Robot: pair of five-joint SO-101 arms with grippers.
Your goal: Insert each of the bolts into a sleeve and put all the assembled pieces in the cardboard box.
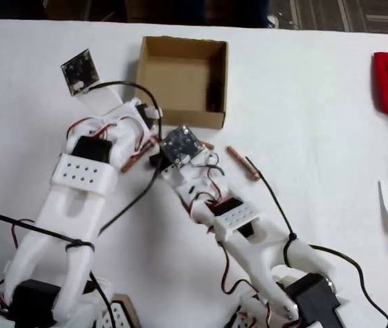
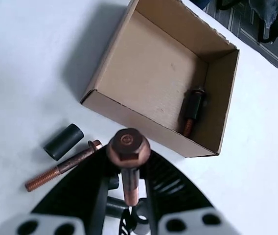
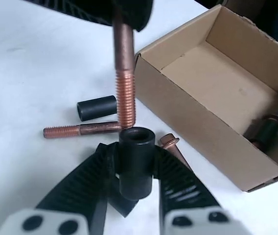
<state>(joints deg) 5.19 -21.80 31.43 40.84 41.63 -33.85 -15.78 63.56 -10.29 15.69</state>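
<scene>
Copper-coloured hex-head bolt hung threads-down, pinched in the left gripper, its tip right at the mouth of the upright black cylindrical sleeve clamped by the right gripper. One assembled piece lay in the brown cardboard box; a spare bolt and a spare sleeve lay just outside.

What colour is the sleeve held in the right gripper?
Black. The sleeve in the right gripper shows best in the right wrist view.
</scene>
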